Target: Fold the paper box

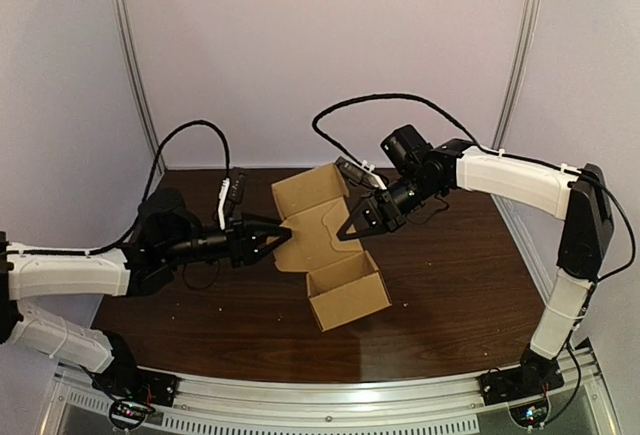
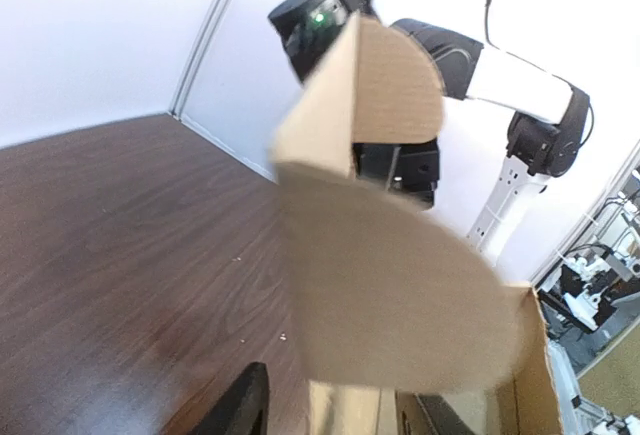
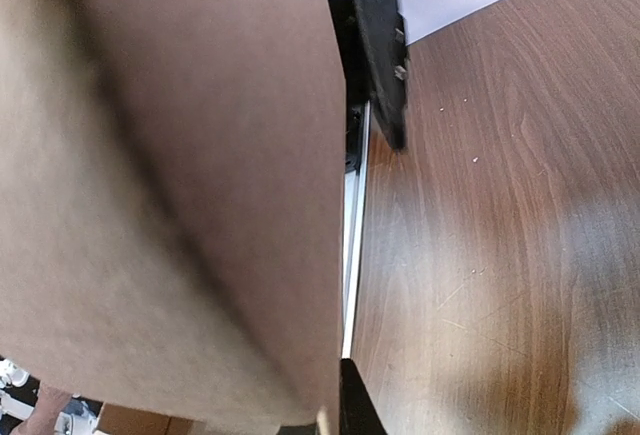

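Observation:
The brown paper box (image 1: 345, 293) is held up above the middle of the table, its tray open and its lid (image 1: 311, 195) raised at the back. My left gripper (image 1: 279, 238) is at the box's left side and is open. In the left wrist view a rounded flap (image 2: 400, 285) hangs between the fingers, and one dark finger (image 2: 240, 410) stands apart from it. My right gripper (image 1: 350, 228) meets the lid's right edge. In the right wrist view the cardboard panel (image 3: 190, 185) fills the left, and one fingertip (image 3: 358, 407) lies flush against it; the other finger shows at the bottom edge.
The dark wooden table (image 1: 450, 305) ends in a metal rail (image 1: 330, 395) at the near edge. White walls with metal posts (image 1: 135, 65) close the back. The right arm (image 2: 505, 80) shows behind the flap in the left wrist view.

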Controlling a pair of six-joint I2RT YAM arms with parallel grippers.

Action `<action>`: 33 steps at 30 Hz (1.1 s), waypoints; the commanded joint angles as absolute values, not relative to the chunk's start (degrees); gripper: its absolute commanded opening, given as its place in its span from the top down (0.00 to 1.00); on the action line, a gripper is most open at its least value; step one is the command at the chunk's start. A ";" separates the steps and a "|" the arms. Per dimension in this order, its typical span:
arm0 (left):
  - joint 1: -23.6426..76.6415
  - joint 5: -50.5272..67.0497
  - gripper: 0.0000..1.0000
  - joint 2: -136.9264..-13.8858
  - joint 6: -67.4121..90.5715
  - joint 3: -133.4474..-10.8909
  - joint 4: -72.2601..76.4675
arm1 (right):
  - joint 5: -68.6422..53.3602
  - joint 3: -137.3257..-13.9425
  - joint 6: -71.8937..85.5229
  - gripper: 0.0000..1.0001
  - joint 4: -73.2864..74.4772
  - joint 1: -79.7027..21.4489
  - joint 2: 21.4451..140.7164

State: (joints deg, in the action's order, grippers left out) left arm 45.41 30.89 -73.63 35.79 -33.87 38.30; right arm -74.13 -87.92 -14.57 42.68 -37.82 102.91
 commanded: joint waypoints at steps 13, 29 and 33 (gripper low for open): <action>45.00 12.40 0.54 -59.67 26.15 -26.32 19.80 | -78.02 -86.26 -7.59 1.00 35.90 -35.68 100.28; 45.00 24.66 0.55 -67.18 28.75 -30.43 35.13 | -72.36 -86.05 -6.92 1.00 35.33 -35.86 101.47; 45.02 27.74 0.55 -68.30 30.63 -30.17 39.35 | -71.13 -86.06 -6.71 1.00 35.11 -35.87 101.52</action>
